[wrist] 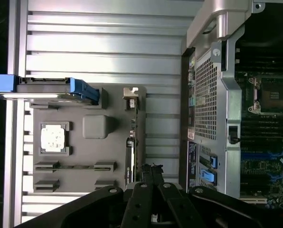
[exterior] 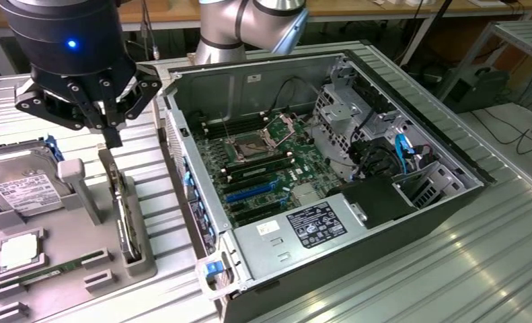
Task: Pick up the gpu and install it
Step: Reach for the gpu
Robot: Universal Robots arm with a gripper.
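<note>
The gpu [exterior: 120, 202] is a thin dark card standing on edge in a slot of the grey holder tray [exterior: 68, 229], just beside the open computer case [exterior: 356, 101]. My gripper [exterior: 113, 138] hangs a little above the card's far end, fingers shut together with nothing between them. In the wrist view the gpu [wrist: 130, 152] runs as a narrow dark strip with its silvery bracket [wrist: 130, 92] at one end, and my gripper [wrist: 151, 168] sits over it near the other end.
The tray also carries a silver hard drive [exterior: 19, 188], a square processor [exterior: 19, 250] and a green memory stick [exterior: 59, 269]. Inside the case lies the motherboard [exterior: 275, 161] with blue slots [exterior: 247, 192]. The case wall [wrist: 212, 95] stands close beside the gpu.
</note>
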